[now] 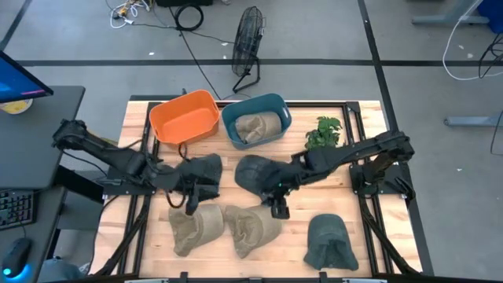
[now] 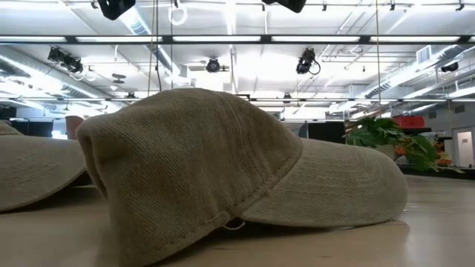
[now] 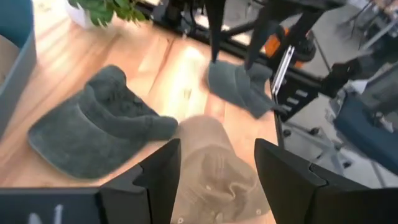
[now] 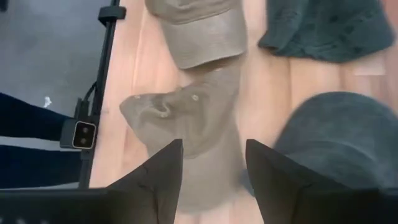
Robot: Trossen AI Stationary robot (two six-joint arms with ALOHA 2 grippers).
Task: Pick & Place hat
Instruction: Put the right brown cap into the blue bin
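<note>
I've got the right gripper (image 1: 278,209) open and empty, hovering well above the tan hat (image 1: 251,228) near the table's (image 1: 369,236) front edge; left gripper (image 1: 191,206) open too, nearby.

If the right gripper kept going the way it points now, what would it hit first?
Most likely the tan hat lying directly ahead of the open right gripper; the gap between them is hard to judge.

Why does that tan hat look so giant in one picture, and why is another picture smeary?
In the low view the tan hat sits right against the camera, so it fills the frame under bright ceiling strip lights. The left wrist view is streaky, blurring the dark green hat past the left gripper.
</note>
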